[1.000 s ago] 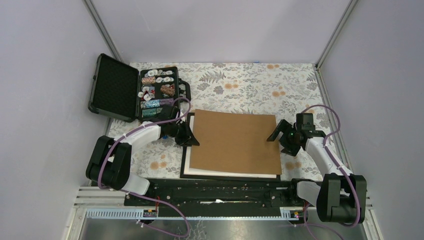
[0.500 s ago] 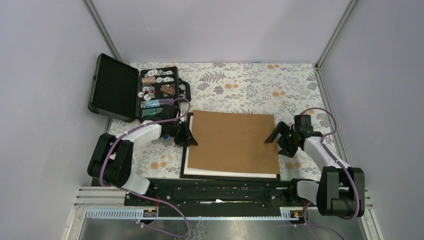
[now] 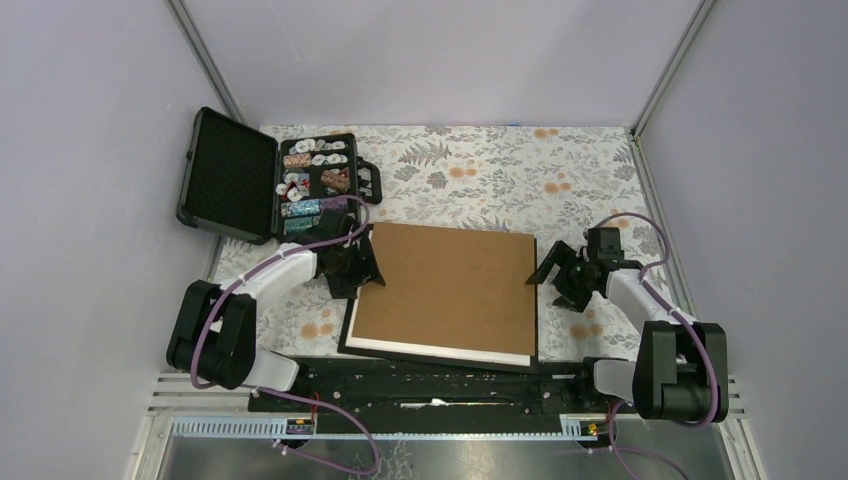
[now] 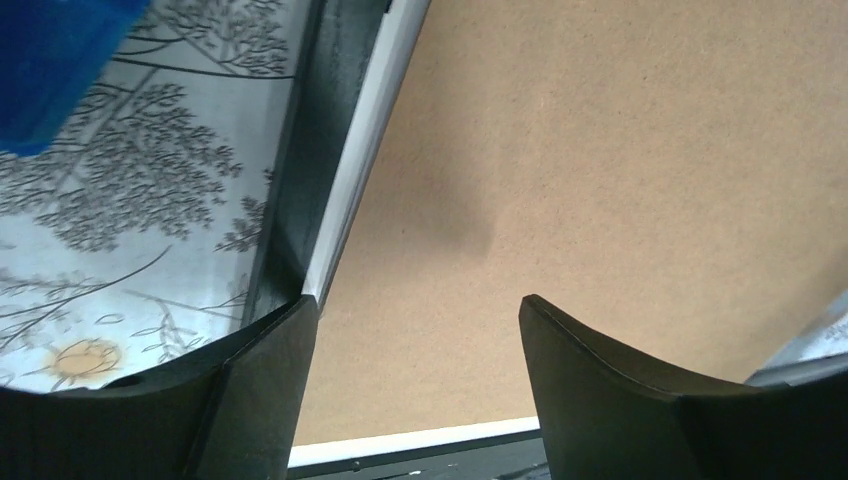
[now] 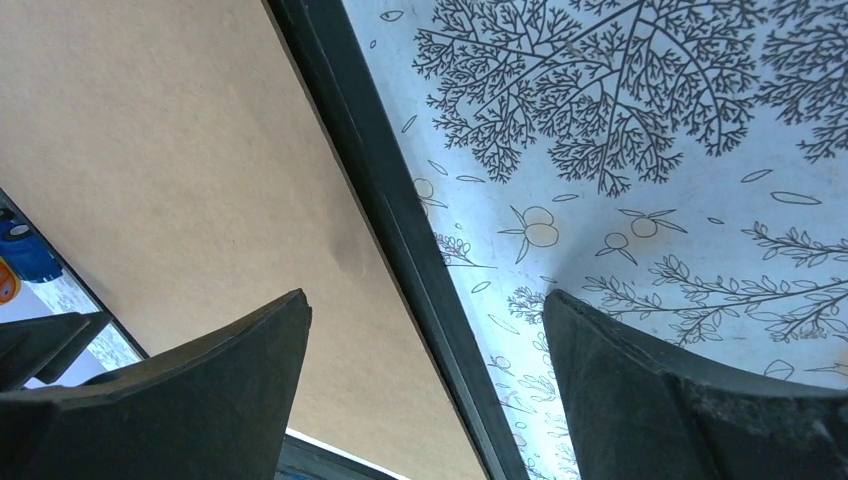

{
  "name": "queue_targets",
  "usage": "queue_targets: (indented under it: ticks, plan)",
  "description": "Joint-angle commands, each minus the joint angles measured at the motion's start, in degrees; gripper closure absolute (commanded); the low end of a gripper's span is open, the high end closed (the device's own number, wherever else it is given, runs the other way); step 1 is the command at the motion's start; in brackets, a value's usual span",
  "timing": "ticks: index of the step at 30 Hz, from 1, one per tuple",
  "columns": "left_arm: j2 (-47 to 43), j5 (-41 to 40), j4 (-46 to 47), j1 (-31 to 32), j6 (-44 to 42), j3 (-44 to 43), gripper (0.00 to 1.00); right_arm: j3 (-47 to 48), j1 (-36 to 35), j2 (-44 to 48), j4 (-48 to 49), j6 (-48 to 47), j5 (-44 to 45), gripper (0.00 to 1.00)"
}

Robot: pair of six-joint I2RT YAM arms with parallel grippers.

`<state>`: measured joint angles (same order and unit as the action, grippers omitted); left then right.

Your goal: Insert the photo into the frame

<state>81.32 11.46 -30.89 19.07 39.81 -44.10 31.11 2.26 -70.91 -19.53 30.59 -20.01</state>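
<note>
Two grippers, both w/ jaws spread wide, nothing held in either. The left gripper (image 3: 357, 266) sits at the middle of the frame's left short side, centre-left in the top view. In its wrist view its fingers (image 4: 262, 370) stand apart above the brown backing board (image 3: 445, 285). The black moulding and a strip of white mat border (image 4: 370, 130) run up past the left-hand finger. The right gripper (image 3: 549, 268) is at the opposite short side, centre-right in the top view. Its wrist view shows the jaws straddling the black moulding, one finger over the board, the other over the floral cloth (image 3: 480, 170). Contact w/ the frame: can't tell for either.

The frame lies flat, back up, between the two grippers, long axis approx left-to-right across the picture, a bit skewed. Each gripper has a short end just beside it, so neither arm is clearly nearer. As for the photo, I can't see it anywhere; only brown board faces up. My guess is it's under the board, unconfirmed. The open black case (image 3: 235, 175) is upper left, apart from the frame.
</note>
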Motion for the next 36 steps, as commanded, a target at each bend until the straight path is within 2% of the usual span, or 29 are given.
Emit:
queue_targets:
  ticks: [1, 11, 17, 21, 26, 31, 36]
  plan:
    - [-2.9, -8.4, -5.3, -0.8, -0.7, -0.1, 0.20, 1.4, -0.3, -0.9, 1.6, -1.8, -0.1, 0.07]
    - [-4.5, -16.5, -4.3, -1.3, 0.6, -0.5, 0.08, 1.5, -0.3, -3.5, 3.4, -1.8, -2.4, 0.06]
    - [-1.8, -10.9, 1.1, -1.5, 3.2, 2.6, 0.07, 1.6, -0.3, -5.1, 4.8, -1.4, -3.6, 0.06]
    - [-2.4, -3.4, 8.1, -0.2, 5.4, 5.4, 0.10, 1.3, -0.3, -7.1, 7.1, -0.4, -5.2, 0.06]
    - [-1.5, -0.6, 14.6, 3.5, 8.5, 5.2, 0.09, 2.8, -0.3, -9.9, 8.9, -0.1, -3.0, 0.06]
    - [3.4, 0.7, 20.1, 7.9, 11.3, 1.6, 0.09, 7.5, -0.3, -14.2, 7.9, -1.1, -1.4, 0.06]
    - [7.2, 1.1, 22.1, 9.8, 12.0, -1.5, 0.09, 13.9, -0.3, -17.1, 3.5, -2.9, 5.1, 0.05]
